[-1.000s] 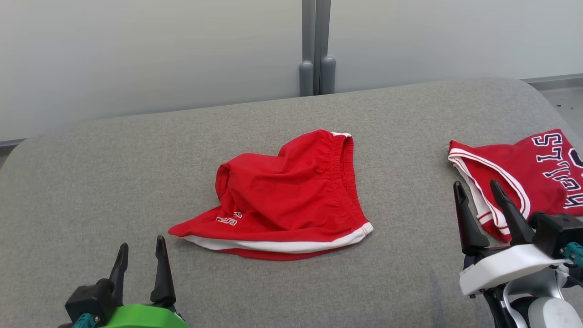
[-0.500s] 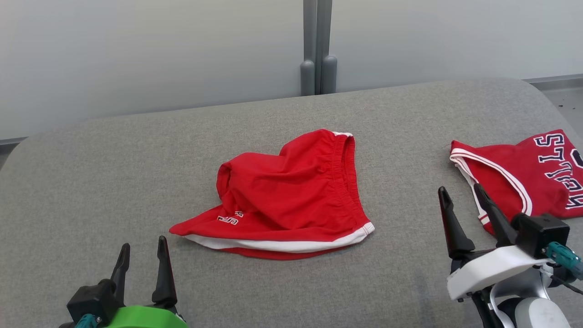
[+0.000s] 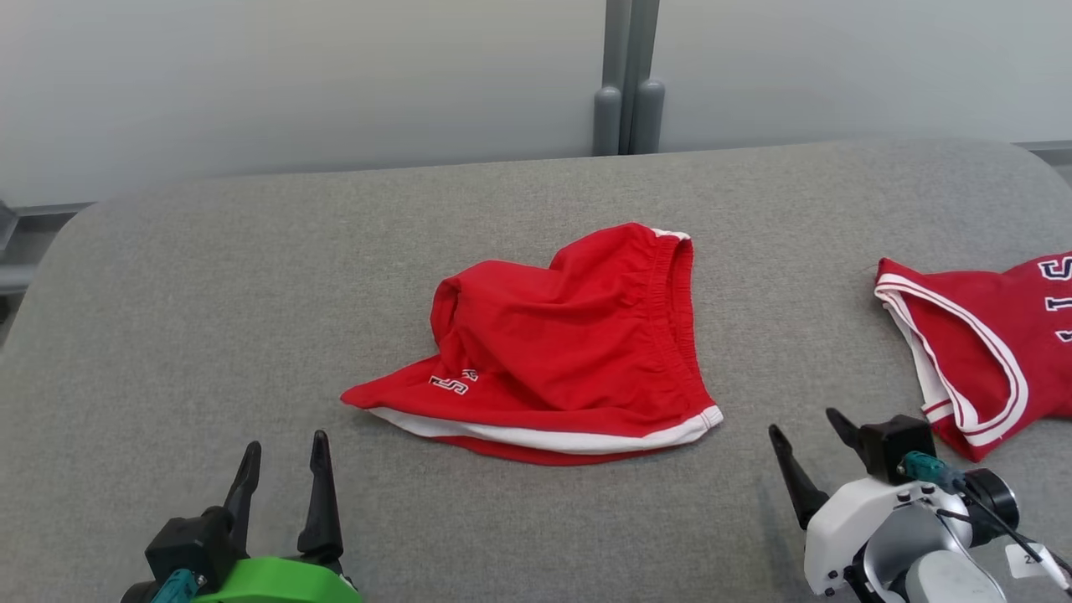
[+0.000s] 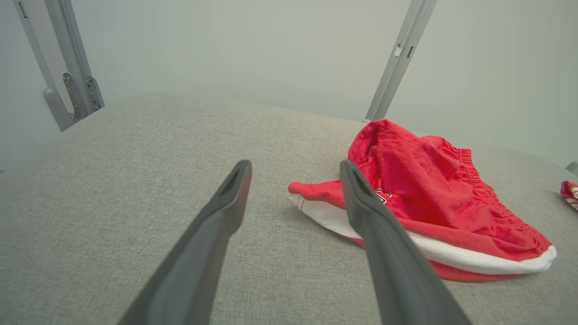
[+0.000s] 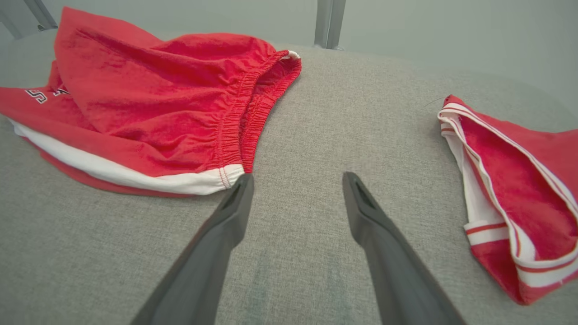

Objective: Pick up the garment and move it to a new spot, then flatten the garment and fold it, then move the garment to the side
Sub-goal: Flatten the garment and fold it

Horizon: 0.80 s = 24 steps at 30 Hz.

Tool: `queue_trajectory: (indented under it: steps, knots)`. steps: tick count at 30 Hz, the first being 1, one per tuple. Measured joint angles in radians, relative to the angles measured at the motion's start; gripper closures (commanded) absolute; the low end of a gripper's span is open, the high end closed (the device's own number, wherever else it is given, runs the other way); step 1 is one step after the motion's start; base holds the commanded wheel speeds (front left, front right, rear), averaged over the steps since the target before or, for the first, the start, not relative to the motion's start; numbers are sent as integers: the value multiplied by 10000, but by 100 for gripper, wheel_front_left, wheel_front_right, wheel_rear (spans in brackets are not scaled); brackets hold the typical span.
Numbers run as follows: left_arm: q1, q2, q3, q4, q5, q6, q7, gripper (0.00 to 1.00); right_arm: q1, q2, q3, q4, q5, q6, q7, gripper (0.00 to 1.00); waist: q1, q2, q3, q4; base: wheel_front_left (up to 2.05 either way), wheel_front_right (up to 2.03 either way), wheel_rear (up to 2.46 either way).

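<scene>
We are at the first step, the pick-up: the red shorts (image 3: 553, 360) lie crumpled and untouched mid-way across the grey surface (image 3: 209, 293). Our left gripper (image 3: 285, 444) and right gripper (image 3: 804, 423) hover spread and empty near the front hem; next we must reach in and pinch cloth

The red shorts (image 3: 578, 352) at mid-frame carry small white-outlined lettering (image 3: 450, 383) near the hem. It sits upside down from here and reads roughly "SF". The red jersey (image 3: 980, 343) at the right edge shows dark characters (image 3: 1055, 270), beginning with "S" and cut off by the frame.
</scene>
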Motion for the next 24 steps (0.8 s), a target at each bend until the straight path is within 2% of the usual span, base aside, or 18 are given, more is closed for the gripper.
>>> queue_trajectory:
  steps: [8,18,24]
  knots:
    - [-184,-13,-84,90,67,-54,13,0,-1151,-155,938,2196,121,2,-740,0,0,0,251,500,0,0,0]
    - [-258,15,-123,127,81,-75,27,0,-2212,-301,1676,3912,470,2,-1438,0,0,0,470,974,0,0,0]
    - [-281,40,-128,130,79,-71,33,0,-2648,-309,2174,4535,711,2,-1839,0,0,0,548,1114,0,0,0]
